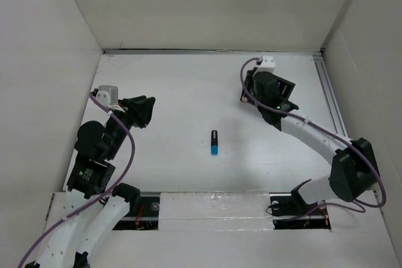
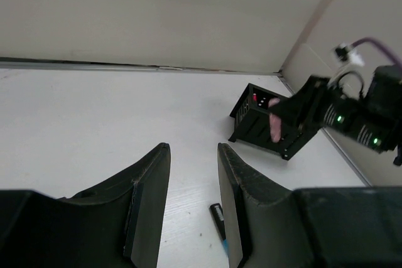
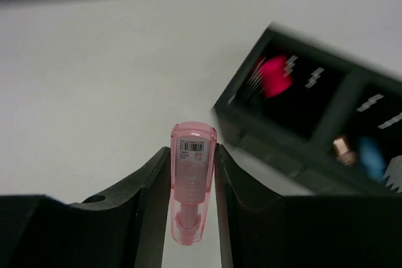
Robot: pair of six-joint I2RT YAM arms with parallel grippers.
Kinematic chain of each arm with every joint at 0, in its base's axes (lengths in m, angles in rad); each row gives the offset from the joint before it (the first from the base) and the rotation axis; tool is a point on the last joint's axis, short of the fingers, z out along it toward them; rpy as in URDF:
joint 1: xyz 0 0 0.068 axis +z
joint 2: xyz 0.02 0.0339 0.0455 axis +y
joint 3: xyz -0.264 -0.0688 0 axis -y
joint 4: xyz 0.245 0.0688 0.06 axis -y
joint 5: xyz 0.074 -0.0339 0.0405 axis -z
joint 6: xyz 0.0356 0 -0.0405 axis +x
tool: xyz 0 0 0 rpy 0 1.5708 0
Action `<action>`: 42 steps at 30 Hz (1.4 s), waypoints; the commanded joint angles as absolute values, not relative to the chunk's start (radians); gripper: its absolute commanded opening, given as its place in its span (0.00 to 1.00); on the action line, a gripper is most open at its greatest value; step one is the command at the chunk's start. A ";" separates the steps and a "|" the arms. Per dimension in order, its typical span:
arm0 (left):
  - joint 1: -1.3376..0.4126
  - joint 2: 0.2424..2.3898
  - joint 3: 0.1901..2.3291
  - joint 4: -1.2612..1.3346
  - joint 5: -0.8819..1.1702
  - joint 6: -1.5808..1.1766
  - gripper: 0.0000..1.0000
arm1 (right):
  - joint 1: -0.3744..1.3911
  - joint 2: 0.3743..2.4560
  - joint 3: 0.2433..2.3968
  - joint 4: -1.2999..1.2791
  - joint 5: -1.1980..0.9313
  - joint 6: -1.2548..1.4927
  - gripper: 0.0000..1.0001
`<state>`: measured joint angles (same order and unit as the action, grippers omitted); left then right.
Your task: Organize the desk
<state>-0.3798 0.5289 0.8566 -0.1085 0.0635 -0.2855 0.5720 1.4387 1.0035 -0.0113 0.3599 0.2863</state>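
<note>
Flat matte white worktop (image 1: 182, 86) spans the cell ahead of both arm bases; rigid, fixed, little on it to grasp. At its far right, the right end effector (image 3: 191, 152) is clamped part-closed on a small translucent pink plastic dispenser (image 3: 191, 192), near a black mesh organiser (image 2: 251, 127). Dispenser looks light, stiff, slick; flat sides suit the grip. The left end effector (image 2: 193, 152): narrow gap, empty. A short black-and-blue stick (image 1: 214, 143) lies mid-worktop, prob. light.

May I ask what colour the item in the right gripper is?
The item is translucent pink, best seen in the right wrist view.
</note>
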 commanded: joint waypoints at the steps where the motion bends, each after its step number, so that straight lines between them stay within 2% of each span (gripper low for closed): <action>1: -0.382 0.526 0.848 -0.061 0.083 -0.288 0.32 | 0.468 1.400 1.061 0.211 0.588 0.259 0.18; 4: -0.382 0.522 0.850 -0.060 0.089 -0.287 0.32 | 0.379 1.439 1.094 0.246 0.695 0.232 0.17; 11: -0.382 0.523 0.848 -0.058 0.087 -0.287 0.32 | 0.207 1.520 1.150 0.227 0.678 0.230 0.16; 22: -0.382 0.531 0.850 -0.061 0.078 -0.285 0.32 | 0.187 1.586 1.135 0.198 0.647 0.273 0.17; 28: -0.382 0.537 0.848 -0.061 0.074 -0.285 0.32 | 0.205 1.568 1.085 0.202 0.647 0.290 0.26; 29: -0.382 0.541 0.848 -0.063 0.074 -0.285 0.32 | 0.206 1.557 1.077 0.209 0.647 0.293 0.36; 32: -0.382 0.540 0.851 -0.061 0.081 -0.284 0.32 | 0.216 1.522 1.062 0.210 0.641 0.293 0.49; 36: -0.382 0.538 0.850 -0.064 0.071 -0.285 0.32 | 0.229 1.494 1.057 0.198 0.641 0.295 0.56; 40: -0.382 0.535 0.848 -0.064 0.063 -0.284 0.32 | 0.267 1.442 1.048 0.163 0.634 0.305 0.55; 42: -0.382 0.540 0.853 -0.066 0.072 -0.284 0.32 | 0.322 1.384 1.009 0.170 0.602 0.319 0.37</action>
<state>-0.3798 0.5358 0.8566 -0.1085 0.0704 -0.2855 0.2630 1.4746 1.0351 0.1581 0.6323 0.2924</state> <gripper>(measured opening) 0.323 0.413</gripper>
